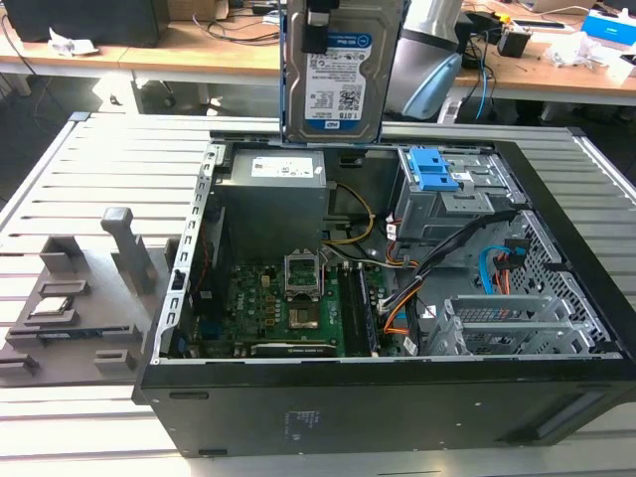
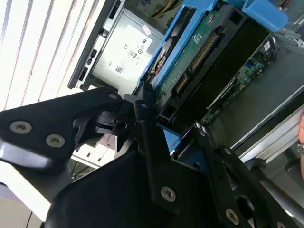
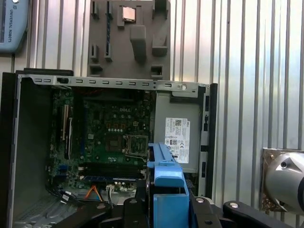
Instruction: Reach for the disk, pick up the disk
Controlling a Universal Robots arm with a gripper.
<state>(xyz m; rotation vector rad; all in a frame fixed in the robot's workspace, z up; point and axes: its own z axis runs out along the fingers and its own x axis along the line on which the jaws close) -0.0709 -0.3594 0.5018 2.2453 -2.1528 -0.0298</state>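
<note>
The disk [image 1: 338, 79], a silver hard drive with a white-and-blue label in a blue plastic bracket, hangs upright above the back of the open computer case [image 1: 397, 397]. My gripper [image 1: 316, 25] is shut on its upper end at the top of the exterior view. In the second wrist view the black fingers [image 2: 145, 109] clamp the disk [image 2: 204, 52] across its blue bracket, circuit-board side showing. The first wrist view shows the disk [image 3: 166, 180] edge-on, with the gripper [image 3: 166, 211] around it, high over the case interior.
Below the disk sit the grey power supply box with a white sticker [image 1: 273, 184], the motherboard [image 1: 288, 308] and a drive bay with bare blue caddy tabs [image 1: 437, 174]. A grey fixture tray [image 1: 75, 308] lies on the slatted table [image 1: 99, 159] at the exterior view's left.
</note>
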